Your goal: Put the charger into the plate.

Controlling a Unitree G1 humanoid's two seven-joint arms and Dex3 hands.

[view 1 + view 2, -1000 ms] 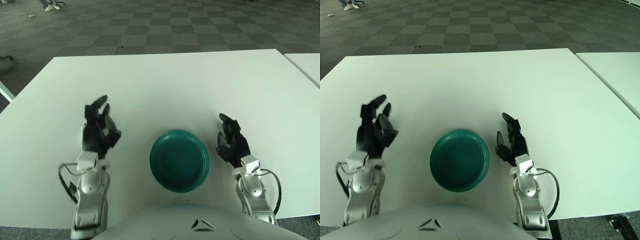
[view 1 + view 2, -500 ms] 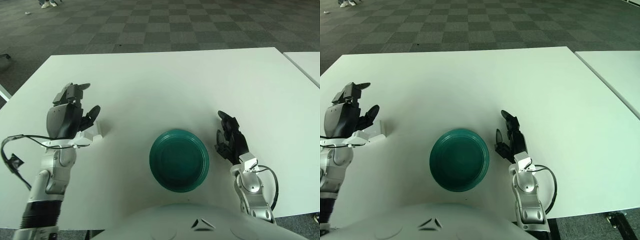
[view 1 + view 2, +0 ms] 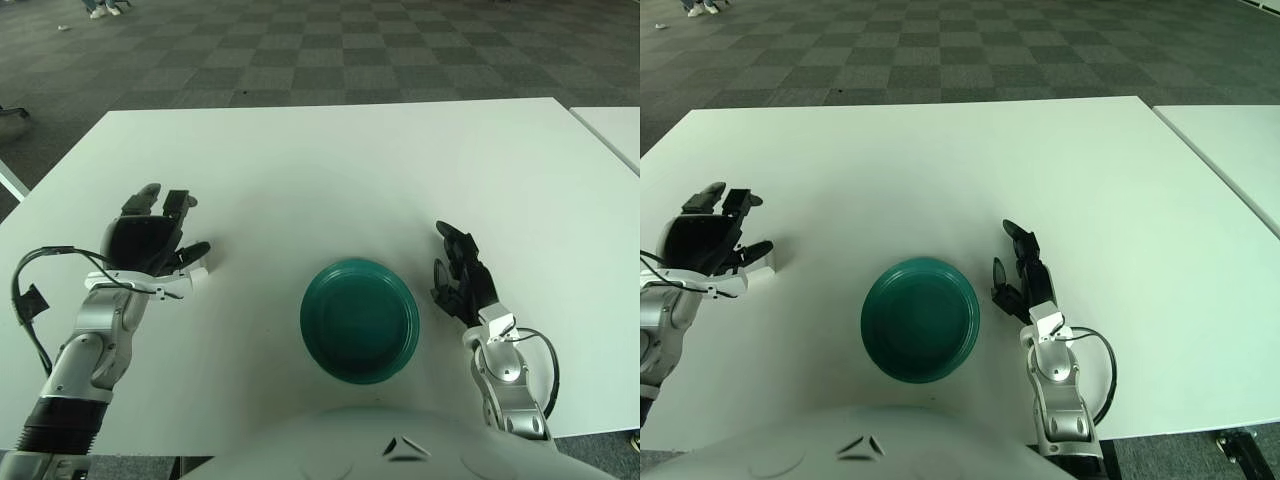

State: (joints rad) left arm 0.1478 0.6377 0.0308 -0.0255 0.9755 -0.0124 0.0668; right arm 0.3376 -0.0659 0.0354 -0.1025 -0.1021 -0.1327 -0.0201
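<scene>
White table [image 3: 330, 170]: charger [image 3: 196, 272] under left hand [image 3: 148, 245], orientation unclear.

a white table [image 3: 350, 170] fills the near view. beyond it lies grey checkered carpet [image 3: 330, 50]. a second white table [image 3: 1230, 150] stands just beside it at the right, a narrow gap between.

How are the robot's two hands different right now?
The left hand is spread above a small white charger on the white table, well to the left of the round green plate; the right hand shows close beside the plate's right edge, near no charger. The left palm faces down; the right fingers point forward. Both are black and hold nothing.
</scene>
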